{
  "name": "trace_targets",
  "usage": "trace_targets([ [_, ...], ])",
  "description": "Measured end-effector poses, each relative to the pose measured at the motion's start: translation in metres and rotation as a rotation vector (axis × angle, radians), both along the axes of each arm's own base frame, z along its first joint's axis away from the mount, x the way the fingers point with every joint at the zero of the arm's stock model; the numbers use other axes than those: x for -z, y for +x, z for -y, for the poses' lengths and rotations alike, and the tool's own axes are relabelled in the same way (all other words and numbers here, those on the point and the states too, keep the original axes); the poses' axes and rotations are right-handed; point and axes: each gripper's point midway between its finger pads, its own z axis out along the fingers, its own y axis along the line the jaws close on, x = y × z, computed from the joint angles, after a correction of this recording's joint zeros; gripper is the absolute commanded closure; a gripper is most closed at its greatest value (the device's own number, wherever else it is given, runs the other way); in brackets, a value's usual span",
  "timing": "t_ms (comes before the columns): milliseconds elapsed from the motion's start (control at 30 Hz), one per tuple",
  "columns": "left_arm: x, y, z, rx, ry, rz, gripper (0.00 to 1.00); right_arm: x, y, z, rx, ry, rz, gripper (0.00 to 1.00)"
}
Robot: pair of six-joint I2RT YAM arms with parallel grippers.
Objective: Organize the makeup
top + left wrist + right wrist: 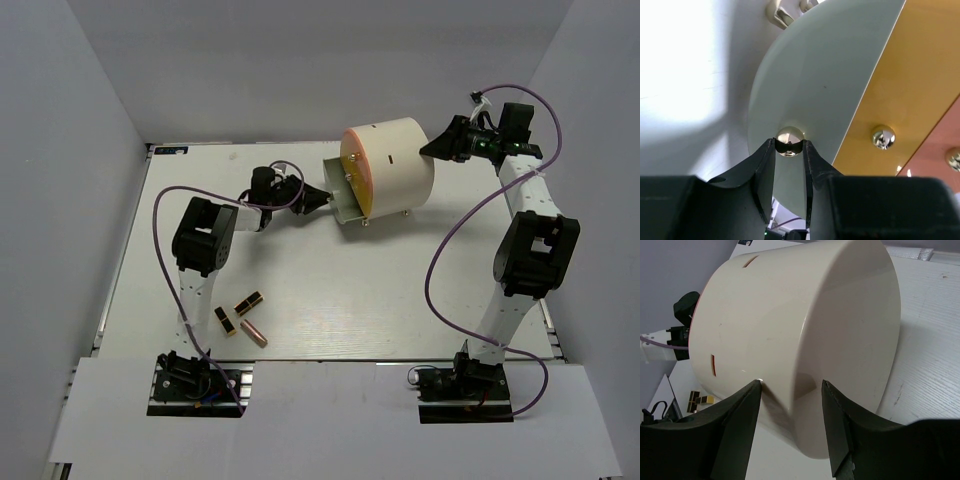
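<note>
L end effector [789, 144] pinches knob [790, 136]; R end effector [791, 385] maybe touching cylinder [805, 315].

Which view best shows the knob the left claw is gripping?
Left wrist: the silver knob sits pinched between the left claw's tips, close up. Top external hides it behind the claw; right wrist sees the cylinder's back, no knob.

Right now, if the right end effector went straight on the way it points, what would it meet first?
The cream cylinder. The right end effector points straight at its curved wall, open and very close; whether it already touches is unclear.
</note>
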Motion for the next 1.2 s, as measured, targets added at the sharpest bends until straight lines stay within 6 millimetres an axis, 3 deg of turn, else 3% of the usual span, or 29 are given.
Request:
trace_targets([
  [300, 0.002, -0.004, -0.023, 0.012, 0.033, 0.004, 0.91, 0.002, -0.001, 0.001, 0.001, -0.005, -0.005, 0.37],
  [433, 0.002, -0.005, -0.025, 0.016, 0.039, 0.007, 0.47, 0.004, 0.000, 0.003, 0.007, -0.019, -0.002, 0.24],
  [567, 0.009, -0.006, -0.029, 0.015, 0.060, -0.010, 0.31, 0.008, -0.001, 0.005, 0.008, -0.035, -0.006, 0.17],
  [733, 0.017, -0.005, -0.038, 0.011, 0.096, -0.043, 0.28, 0.006, -0.001, 0.010, 0.013, -0.062, 0.003, 0.15],
  [933, 0.007, 0.000, -0.062, -0.017, 0.164, -0.033, 0.25, -0.004, -0.003, 0.027, 0.036, -0.110, 0.041, 0.15],
  [1133, -0.038, 0.004, -0.109, -0.064, 0.324, 0.052, 0.26, -0.028, -0.025, 0.041, 0.034, -0.199, 0.152, 0.17],
  [1167, -0.049, 0.003, -0.118, -0.071, 0.362, 0.073, 0.29, -0.034, -0.031, 0.042, 0.022, -0.227, 0.192, 0.18],
  [1200, -0.060, 0.000, -0.127, -0.073, 0.408, 0.100, 0.43, -0.038, -0.039, 0.041, 0.003, -0.248, 0.225, 0.25],
])
